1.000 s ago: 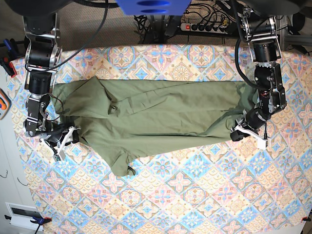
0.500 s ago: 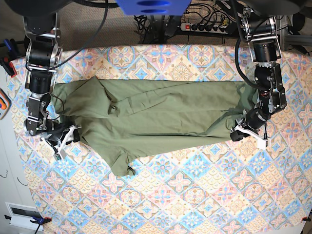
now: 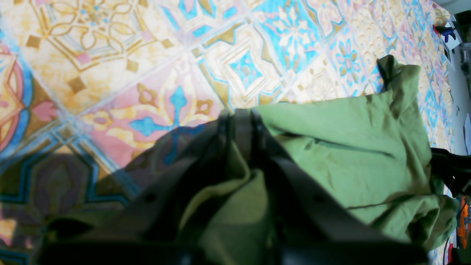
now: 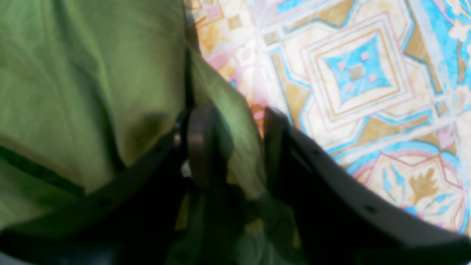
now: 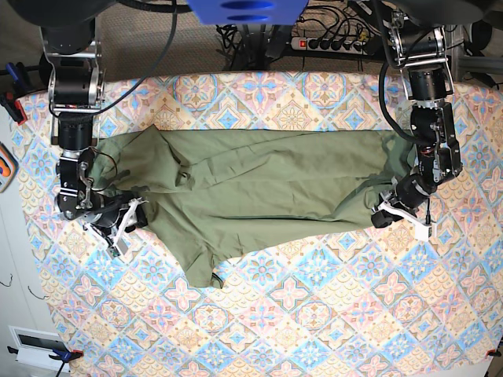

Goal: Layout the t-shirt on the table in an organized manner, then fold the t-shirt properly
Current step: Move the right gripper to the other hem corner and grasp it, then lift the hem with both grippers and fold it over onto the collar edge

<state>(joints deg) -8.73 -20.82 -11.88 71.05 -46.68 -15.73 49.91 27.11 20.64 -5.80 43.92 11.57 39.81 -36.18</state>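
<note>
Now shifted rightward across the base view since a second ago: right gripper, dragging the near edge of the t-shirt with it, cloth bunched closer and the lower flap swung inward. Fingers part-spread, a fold of olive cotton between them, not clearly pinched. Soft, matte, creased fabric stretched in a long band between both grippers, flat on the table, glossy diamond tiles of blue, pink and cream. Unmoved at the far side: left gripper, pressed together on a hem corner, wrinkles radiating from it.
</note>
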